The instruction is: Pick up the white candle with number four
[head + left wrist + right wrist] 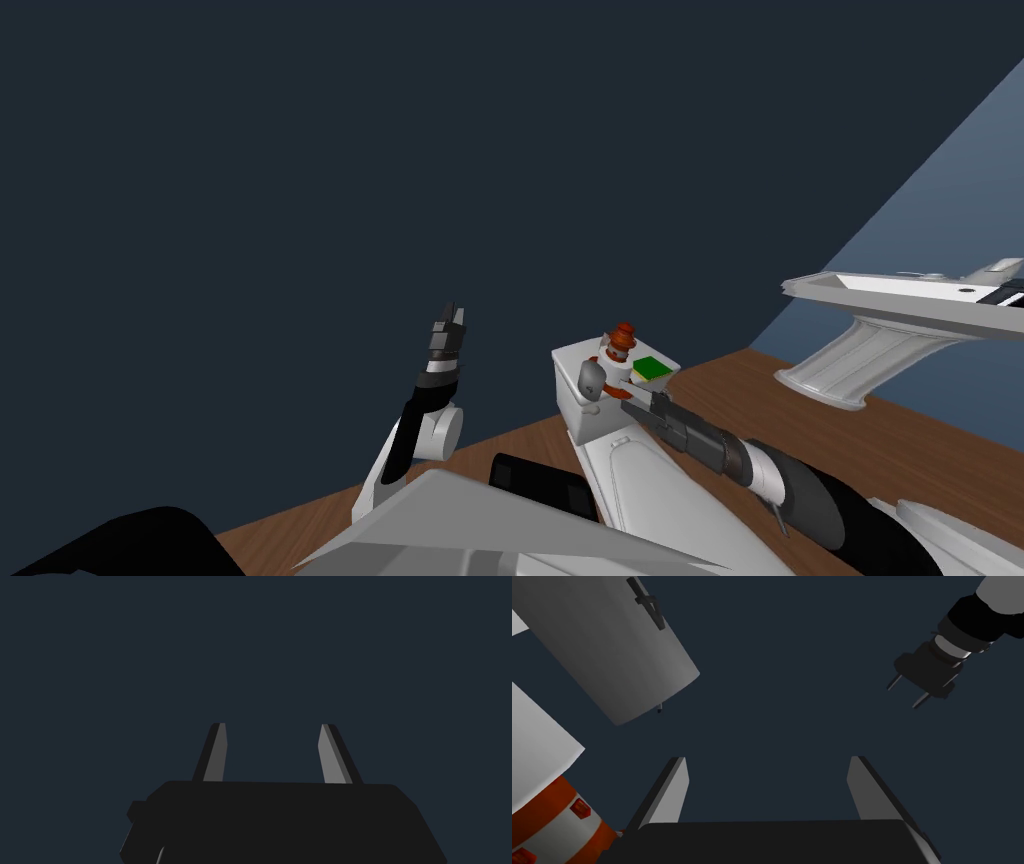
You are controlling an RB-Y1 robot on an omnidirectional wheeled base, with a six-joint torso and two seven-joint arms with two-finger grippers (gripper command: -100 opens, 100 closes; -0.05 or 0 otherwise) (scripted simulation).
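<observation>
The candle (612, 641) is a light grey cylinder with a dark number four on its side. In the right wrist view it hangs close, off to one side of my right gripper (768, 758) and outside its open, empty fingers. In the head view the candle (590, 378) lies on top of a white toilet tank (572, 408), and my right gripper (620, 392) reaches in just beside it. My left gripper (455, 312) is raised in front of the dark wall, and the left gripper (273, 725) is open and holds nothing.
An orange and white object (622, 342) and a green block (652, 368) share the tank top; the orange and white object (557, 826) sits close to my right gripper. A white pedestal sink (880, 300) stands to the right. Brown wooden floor (900, 440) lies below.
</observation>
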